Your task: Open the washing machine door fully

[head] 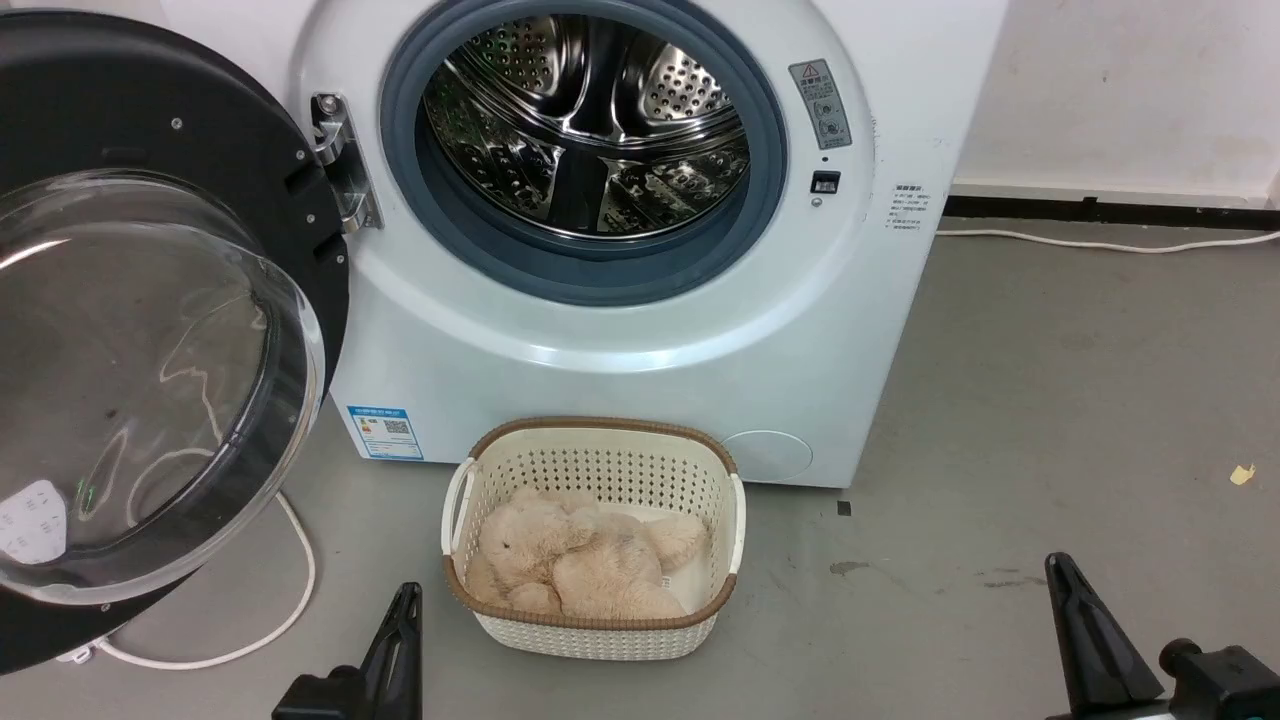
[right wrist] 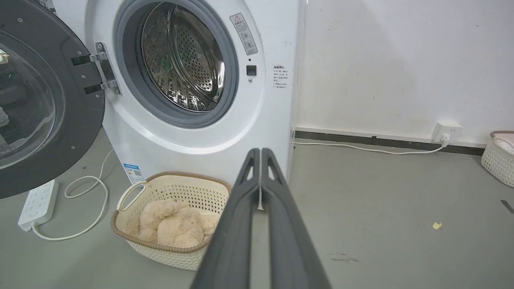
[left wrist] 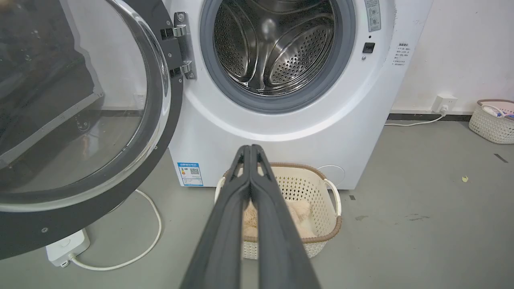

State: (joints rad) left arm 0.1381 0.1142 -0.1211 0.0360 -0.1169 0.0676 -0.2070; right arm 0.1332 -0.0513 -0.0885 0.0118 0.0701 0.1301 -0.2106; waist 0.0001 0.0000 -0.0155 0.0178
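Open washing machine door (head: 150, 340) cropped; left end effector (left wrist: 250, 148), right end effector (right wrist: 261, 151) clenched.

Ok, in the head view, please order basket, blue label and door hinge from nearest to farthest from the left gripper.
1. Basket, just right of the left gripper.
2. Blue label, low on the washing machine.
3. Door hinge, high, left of the drum.
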